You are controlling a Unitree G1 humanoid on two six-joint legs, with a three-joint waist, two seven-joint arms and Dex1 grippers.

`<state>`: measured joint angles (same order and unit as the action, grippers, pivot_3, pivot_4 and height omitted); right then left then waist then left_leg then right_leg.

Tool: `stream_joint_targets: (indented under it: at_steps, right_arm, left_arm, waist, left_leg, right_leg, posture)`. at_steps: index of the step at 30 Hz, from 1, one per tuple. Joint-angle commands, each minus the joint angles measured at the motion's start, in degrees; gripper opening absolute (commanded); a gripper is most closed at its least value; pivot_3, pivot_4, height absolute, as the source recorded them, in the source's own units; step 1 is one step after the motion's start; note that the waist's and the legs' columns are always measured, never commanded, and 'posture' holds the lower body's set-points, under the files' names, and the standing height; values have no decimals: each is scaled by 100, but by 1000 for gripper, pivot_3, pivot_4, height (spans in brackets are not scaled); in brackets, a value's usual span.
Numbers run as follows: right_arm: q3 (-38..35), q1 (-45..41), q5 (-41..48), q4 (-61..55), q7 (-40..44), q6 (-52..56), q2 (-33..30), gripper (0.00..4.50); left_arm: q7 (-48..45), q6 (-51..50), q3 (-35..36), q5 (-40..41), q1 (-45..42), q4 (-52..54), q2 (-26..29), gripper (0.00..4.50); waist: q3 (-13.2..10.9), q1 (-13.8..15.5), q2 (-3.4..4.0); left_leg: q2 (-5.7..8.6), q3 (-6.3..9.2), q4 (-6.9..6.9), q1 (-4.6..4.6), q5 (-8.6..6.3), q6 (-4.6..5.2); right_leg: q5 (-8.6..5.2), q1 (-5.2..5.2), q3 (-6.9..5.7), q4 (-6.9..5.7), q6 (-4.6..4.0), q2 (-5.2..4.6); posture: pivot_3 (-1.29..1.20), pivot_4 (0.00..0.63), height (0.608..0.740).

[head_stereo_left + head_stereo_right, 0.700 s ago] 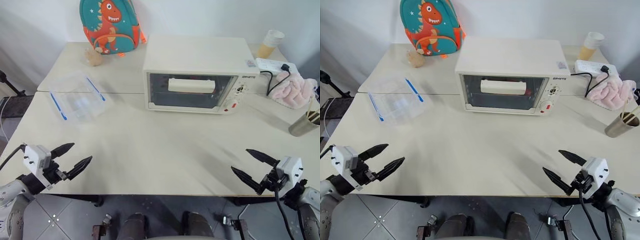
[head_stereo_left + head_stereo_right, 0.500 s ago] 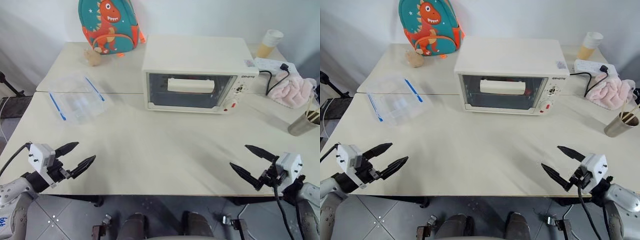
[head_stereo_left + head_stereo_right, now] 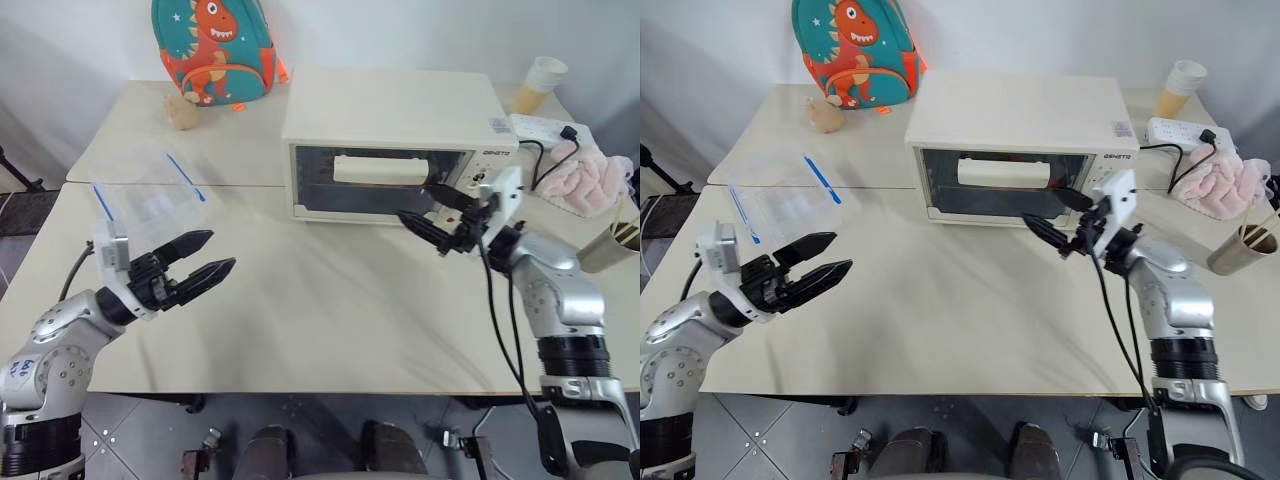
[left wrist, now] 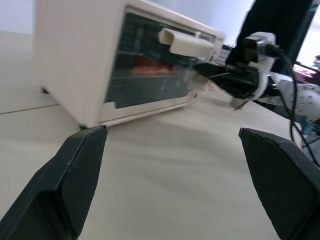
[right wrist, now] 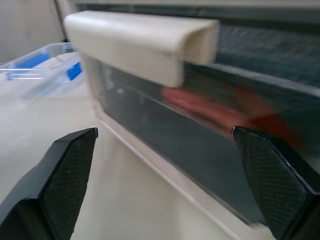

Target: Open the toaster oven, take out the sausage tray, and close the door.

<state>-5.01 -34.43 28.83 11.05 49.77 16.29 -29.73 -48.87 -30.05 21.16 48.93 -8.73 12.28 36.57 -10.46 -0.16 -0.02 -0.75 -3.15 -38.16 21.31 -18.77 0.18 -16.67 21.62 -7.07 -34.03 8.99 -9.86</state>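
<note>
Right gripper (image 3: 432, 207) risen to door (image 3: 380, 182) handle, spread, empty; left gripper (image 3: 203, 270) spread, empty.

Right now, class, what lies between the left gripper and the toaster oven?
Only bare table separates the left gripper from the toaster oven, seen in the left eye view.

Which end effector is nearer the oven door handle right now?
Right. The right end effector is open just in front of the door handle, not touching. The left end effector, also open, hovers over the table well off to the oven's left.
</note>
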Motion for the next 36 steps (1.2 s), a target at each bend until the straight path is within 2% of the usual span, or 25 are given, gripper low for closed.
stream_joint_targets:
  at_steps: [1,6,12,17,22,26,29,36]
  right_arm:
    - [-120,-275,48,-21,213,-218,80,4500]
    - [-111,-56,188,-421,706,-376,119,4500]
    - [-263,201,303,-612,904,-559,142,4500]
    - [-256,572,302,-912,1477,-1012,-10,4500]
    - [-44,1134,-104,-1219,2055,-1731,-318,4500]
    - [5,1393,-501,-1093,2232,-2623,-407,4500]
    - [2,1404,-641,-960,2089,-2891,-332,4500]
    - [107,1596,-876,-799,1925,-3385,-260,4500]
  left_arm:
    - [22,-2,14,-10,53,57,-35,4469]
    - [81,135,68,-125,313,66,-112,4469]
    - [92,251,66,-224,440,75,-231,4469]
    - [49,340,38,-288,409,31,-266,4469]
    - [-40,392,-21,-352,53,-215,-179,4469]
    - [-167,345,-173,-424,-809,-793,-83,4469]
    - [-175,442,-466,-680,-1442,-1235,-224,3898]
    - [-218,1154,-1216,-1566,-3000,-2798,-968,1716]
  waist:
    - [0,-22,0]
    - [0,-24,0]
    - [0,4,0]
    - [0,4,0]
    - [0,12,0]
    - [-2,11,-3]
    - [-2,10,-3]
    - [-5,11,-8]
  left_leg:
    - [0,-5,-1,0,0,0]
    - [-13,-14,-2,-4,-1,-2]
    - [-12,-17,-5,-4,-4,-3]
    - [-13,-18,-2,-3,-5,-4]
    - [-12,-20,-2,-3,-7,-4]
    - [-15,-24,-3,-4,-7,-4]
    - [-15,-28,-4,-7,-7,-5]
    - [-13,-30,-4,-6,-6,-5]
  right_leg:
    - [0,0,1,5,0,0]
    - [0,0,8,7,0,11]
    - [0,-1,13,10,0,11]
    - [0,1,13,12,0,11]
    - [0,1,13,16,0,12]
    - [0,1,15,15,-1,17]
    - [0,0,20,16,-1,18]
    - [0,0,16,17,-1,19]
  posture:
    - [0,150,740]
    - [0,150,740]
    - [0,150,740]
    - [0,150,740]
    - [0,150,740]
    - [0,150,740]
    - [0,150,740]
    - [0,150,740]
